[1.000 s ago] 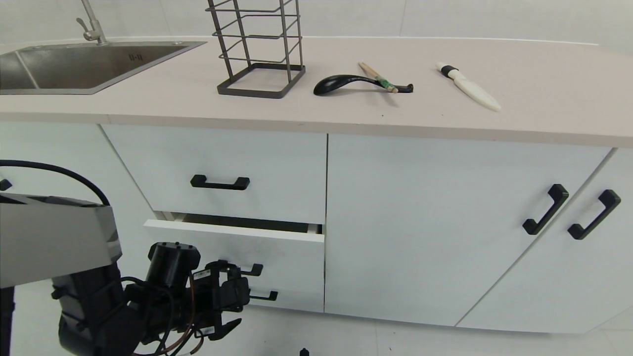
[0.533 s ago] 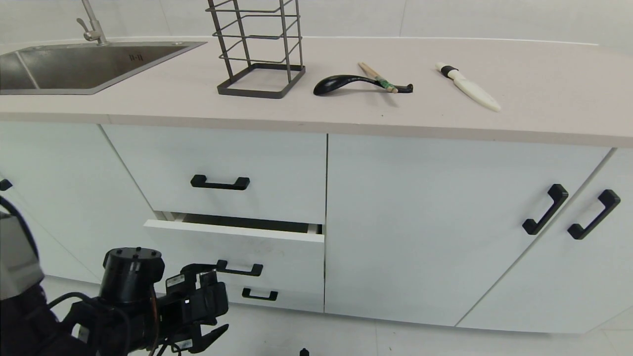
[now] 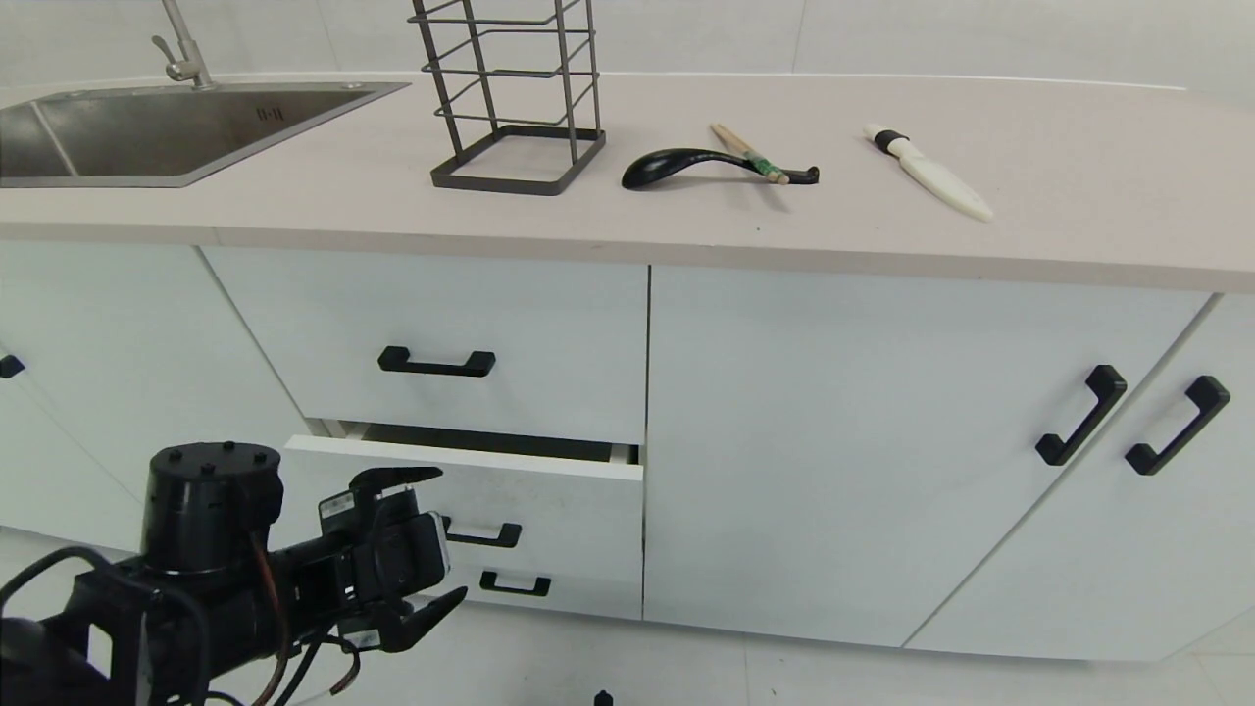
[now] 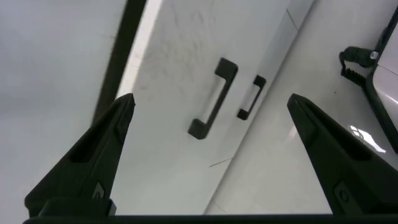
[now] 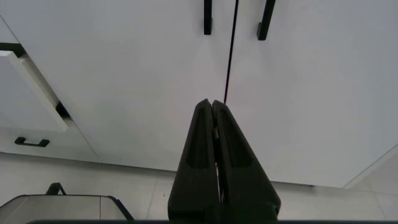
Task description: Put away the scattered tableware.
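On the counter lie a black spoon, a pair of chopsticks resting across its handle, and a white knife farther right. Low down, my left gripper is open, just left of the black handle on the slightly pulled-out drawer. In the left wrist view the left gripper has wide-spread fingers that frame that handle, apart from it. My right gripper is shut with nothing in it, facing the cabinet doors.
A wire rack stands on the counter left of the spoon, with a steel sink at the far left. A shut drawer sits above the open one. Two door handles stick out at the right.
My left gripper has risen clearly, staying open near the drawer handle. The tableware has not moved.
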Motion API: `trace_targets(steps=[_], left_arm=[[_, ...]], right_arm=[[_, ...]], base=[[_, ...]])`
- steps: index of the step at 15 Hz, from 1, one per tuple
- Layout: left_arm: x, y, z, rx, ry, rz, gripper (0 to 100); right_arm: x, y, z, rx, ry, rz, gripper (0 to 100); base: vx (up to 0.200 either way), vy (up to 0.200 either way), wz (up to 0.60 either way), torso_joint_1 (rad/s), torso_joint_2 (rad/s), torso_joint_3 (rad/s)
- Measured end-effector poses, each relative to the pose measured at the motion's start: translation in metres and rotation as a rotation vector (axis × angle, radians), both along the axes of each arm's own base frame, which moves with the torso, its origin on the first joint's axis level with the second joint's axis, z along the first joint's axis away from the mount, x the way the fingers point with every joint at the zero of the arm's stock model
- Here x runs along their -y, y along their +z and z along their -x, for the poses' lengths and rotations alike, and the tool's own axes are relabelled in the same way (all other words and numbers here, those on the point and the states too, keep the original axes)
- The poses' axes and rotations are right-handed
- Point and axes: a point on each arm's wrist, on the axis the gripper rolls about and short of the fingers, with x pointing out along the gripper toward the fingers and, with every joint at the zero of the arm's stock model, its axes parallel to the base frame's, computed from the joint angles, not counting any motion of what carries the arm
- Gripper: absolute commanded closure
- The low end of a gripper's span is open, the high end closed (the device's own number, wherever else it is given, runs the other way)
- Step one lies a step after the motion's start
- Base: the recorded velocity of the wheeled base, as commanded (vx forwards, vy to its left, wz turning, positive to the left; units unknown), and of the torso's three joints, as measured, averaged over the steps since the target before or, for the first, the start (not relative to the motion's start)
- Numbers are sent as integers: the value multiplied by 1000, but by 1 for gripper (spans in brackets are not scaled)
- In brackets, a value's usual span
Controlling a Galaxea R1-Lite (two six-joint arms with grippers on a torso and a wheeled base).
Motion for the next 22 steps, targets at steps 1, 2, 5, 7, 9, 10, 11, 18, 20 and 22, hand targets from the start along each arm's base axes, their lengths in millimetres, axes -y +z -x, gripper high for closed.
trace_targets(steps=[1, 2, 5, 7, 9, 10, 11, 18, 20, 22], left_arm=[[3, 7, -6, 8, -2, 1, 0], [6, 13, -14, 15, -3, 1, 0], [15, 18, -38, 16, -3, -2, 0], [18, 10, -51, -5, 1, -11, 0], [22, 1, -62, -29, 3, -20, 0], [23, -2, -66, -35, 5, -23, 0], [24, -5, -70, -41, 6, -24, 0], [26, -20, -83, -68, 13, -34, 0], [26, -24, -81, -79, 11, -40, 0], [24, -28, -72, -102, 7, -48, 0]], right_arm=[[0, 0, 0, 0, 0, 1, 100], [0, 0, 0, 0, 0, 1, 100], [0, 0, 0, 0, 0, 0, 100], [0, 0, 0, 0, 0, 0, 100], [0, 0, 0, 0, 0, 0, 100], [0, 0, 0, 0, 0, 0, 100], [0, 0, 0, 0, 1, 0, 100], [0, 0, 0, 0, 0, 0, 100], [0, 0, 0, 0, 0, 0, 100], [0, 0, 0, 0, 1, 0, 100]], base=[[0, 0, 0, 0, 0, 0], [0, 0, 0, 0, 0, 0], [0, 0, 0, 0, 0, 0], [0, 0, 0, 0, 0, 0], [0, 0, 0, 0, 0, 0], [0, 0, 0, 0, 0, 0], [0, 0, 0, 0, 0, 0], [0, 0, 0, 0, 0, 0], [0, 0, 0, 0, 0, 0], [0, 0, 0, 0, 0, 0]])
